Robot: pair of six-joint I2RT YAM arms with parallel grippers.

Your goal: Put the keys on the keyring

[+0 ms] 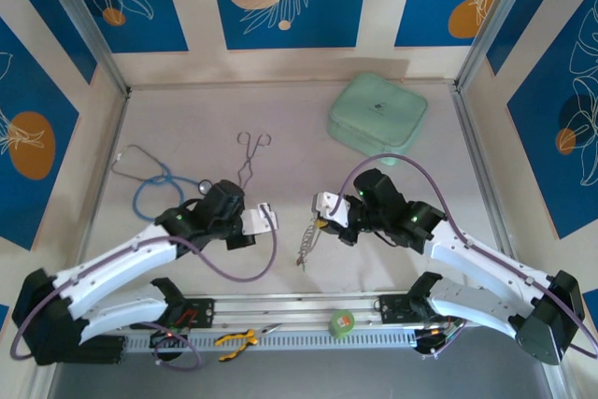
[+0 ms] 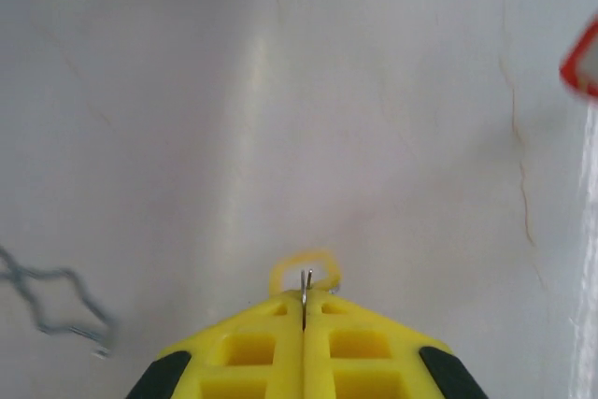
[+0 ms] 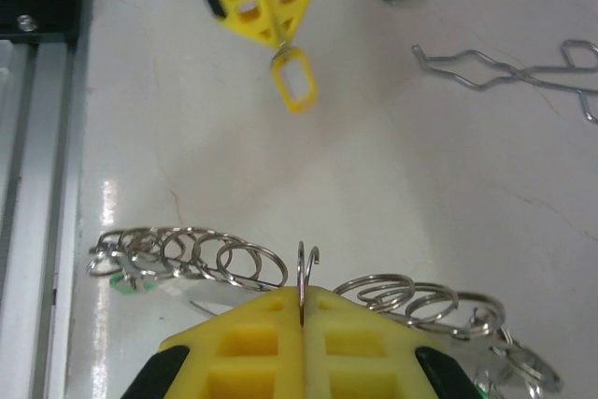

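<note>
Both angled inward facing each other, L claw (image 2: pixel 304 304) pinching yellow key (image 3: pixel 293 82), R claw (image 3: pixel 305 304) clamped on keyring (image 3: pixel 302 273)

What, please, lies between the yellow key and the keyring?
Nothing: the right wrist view shows only bare table between the yellow key and the keyring.

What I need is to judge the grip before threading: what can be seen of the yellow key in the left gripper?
The yellow key shows a small yellow plastic head, a rounded rectangular frame with an open window. A thin silvery metal part at its base is clamped edge-on between the shut fingertips of the left gripper, so the head sticks out just beyond them, slightly tilted. It sits over the pale table, clear of the surface. Nothing passes through its window.
</note>
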